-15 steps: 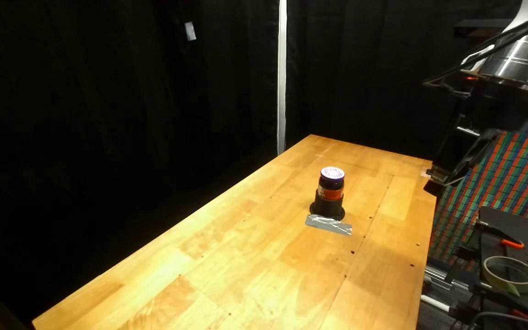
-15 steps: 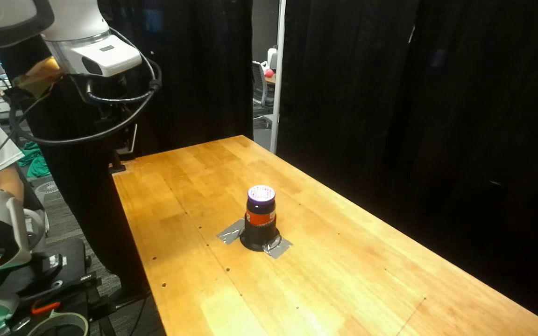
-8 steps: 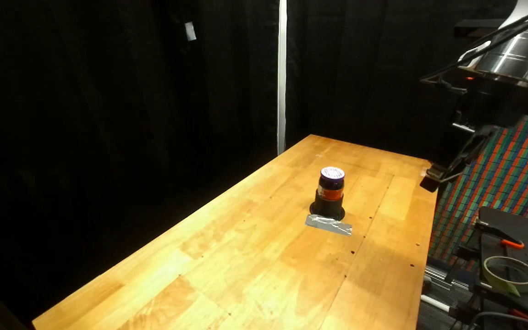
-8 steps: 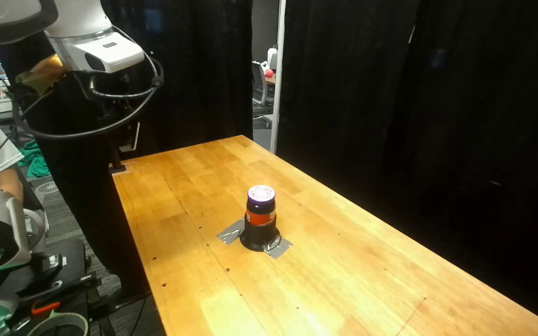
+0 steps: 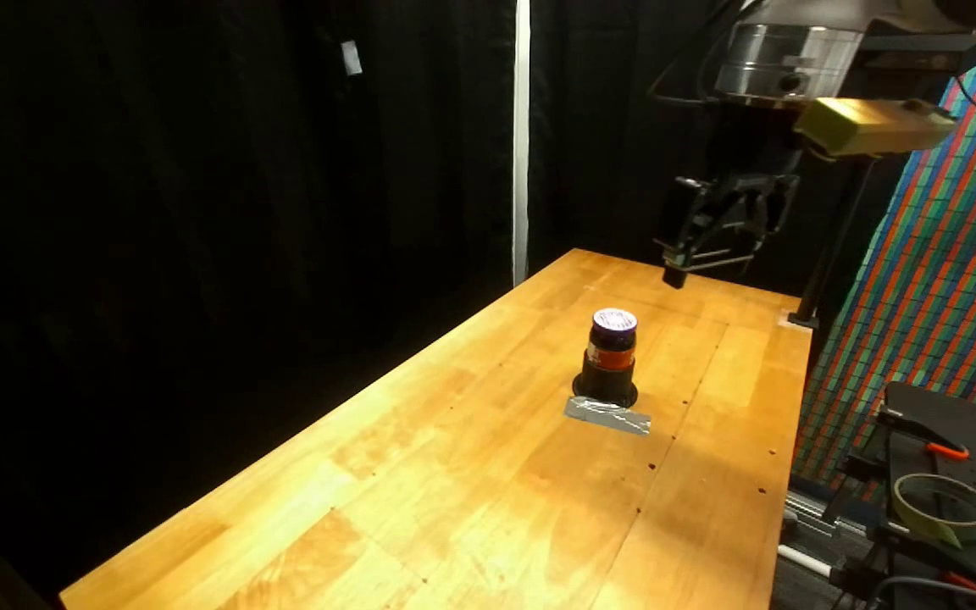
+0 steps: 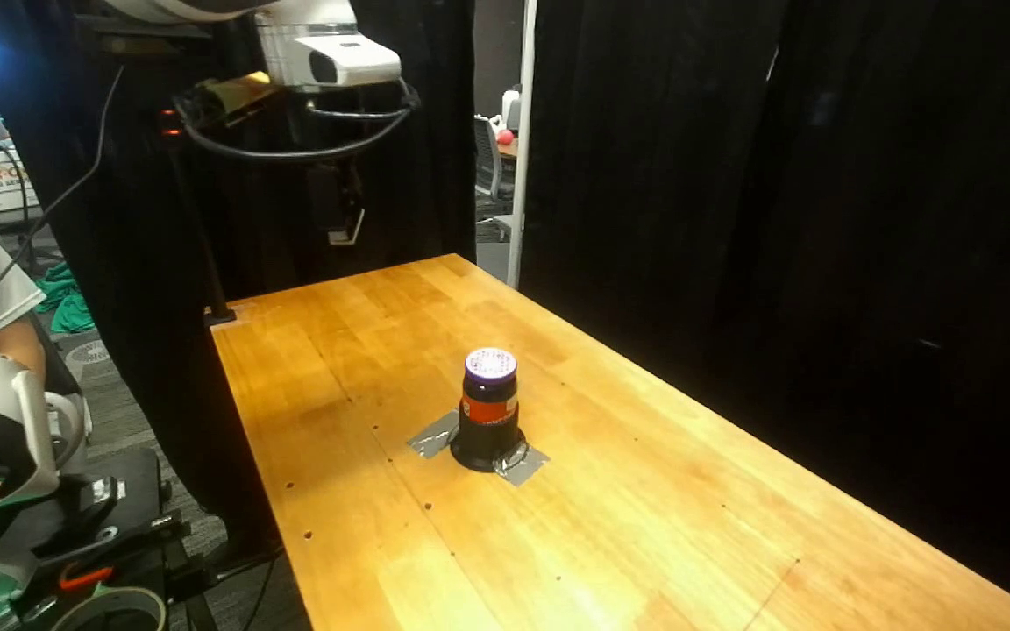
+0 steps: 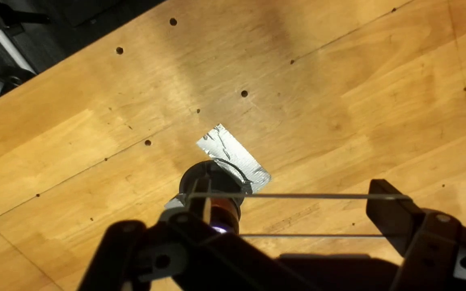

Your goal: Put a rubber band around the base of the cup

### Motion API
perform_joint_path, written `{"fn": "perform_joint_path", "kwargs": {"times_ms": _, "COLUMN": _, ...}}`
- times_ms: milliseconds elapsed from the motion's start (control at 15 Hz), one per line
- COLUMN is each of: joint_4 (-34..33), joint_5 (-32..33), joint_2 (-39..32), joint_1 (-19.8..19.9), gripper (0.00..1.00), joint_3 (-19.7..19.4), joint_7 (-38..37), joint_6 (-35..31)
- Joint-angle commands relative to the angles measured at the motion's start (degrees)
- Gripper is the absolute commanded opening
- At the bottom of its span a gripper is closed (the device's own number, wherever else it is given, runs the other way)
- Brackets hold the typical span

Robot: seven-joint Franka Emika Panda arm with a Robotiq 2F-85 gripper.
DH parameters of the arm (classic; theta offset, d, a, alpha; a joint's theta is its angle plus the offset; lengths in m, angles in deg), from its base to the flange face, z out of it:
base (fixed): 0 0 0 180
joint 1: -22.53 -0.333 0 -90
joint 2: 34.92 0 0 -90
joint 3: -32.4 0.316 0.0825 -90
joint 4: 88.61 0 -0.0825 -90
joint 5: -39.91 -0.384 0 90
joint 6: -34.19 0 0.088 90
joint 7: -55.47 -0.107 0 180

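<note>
Wrist view: cup [image 7: 225,207] lower than the gripper [image 7: 289,192], partly hidden behind one finger. Both exterior views: upright on the table [image 6: 689,491], same spot as half a second ago. Grey tape strips [image 7: 239,157] at its base, also below the jaws. Jaws spread wide; rubber band [image 7: 322,196] stretched across them, two straight strands finger to finger, apart from the cup. Change: jaws have shifted in from near the table edge, now above the table and nearer the cup. Yellow block [image 5: 878,131], blurred, newly visible in an exterior view, above and to one side of the jaws.
</note>
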Motion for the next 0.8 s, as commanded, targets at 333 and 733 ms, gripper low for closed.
{"fn": "perform_joint_path", "kwargs": {"times_ms": 333, "joint_4": -24.98, "joint_5": 10.82, "joint_2": -25.81, "joint_1": -3.66, "gripper": 1.00, "joint_3": -9.96, "joint_7": -1.91, "joint_6": 4.90}}
{"fn": "perform_joint_path", "kwargs": {"times_ms": 733, "joint_4": -33.50, "joint_5": 10.79, "joint_2": -33.94, "joint_1": -5.79, "gripper": 1.00, "joint_3": -15.11, "joint_7": 7.27, "joint_6": 15.90}}
